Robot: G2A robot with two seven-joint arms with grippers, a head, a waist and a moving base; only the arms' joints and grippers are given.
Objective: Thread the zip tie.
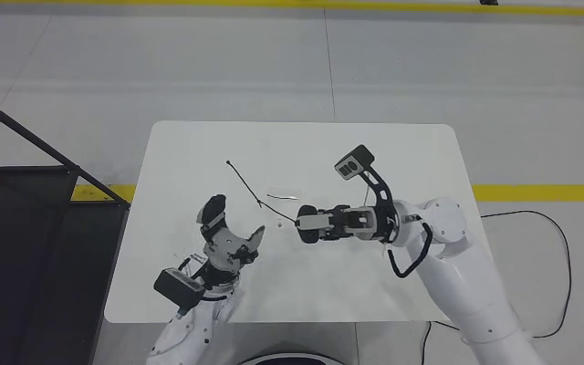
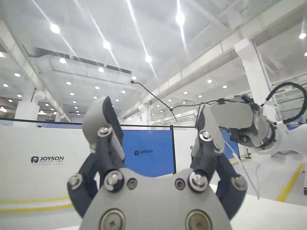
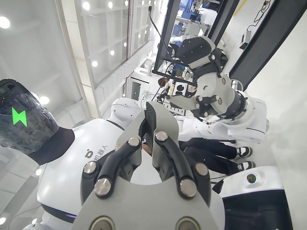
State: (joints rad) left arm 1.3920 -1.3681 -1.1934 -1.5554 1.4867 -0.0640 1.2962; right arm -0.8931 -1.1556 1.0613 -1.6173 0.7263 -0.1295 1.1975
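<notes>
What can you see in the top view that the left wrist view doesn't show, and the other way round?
Top view's own: the whole white table from above, with all its edges.
Left wrist view's own: the bright ceiling lights overhead and a blue wall panel behind.
Both share: the black zip tie sticking out from the shut right hand, and the left hand, open and holding nothing.
</notes>
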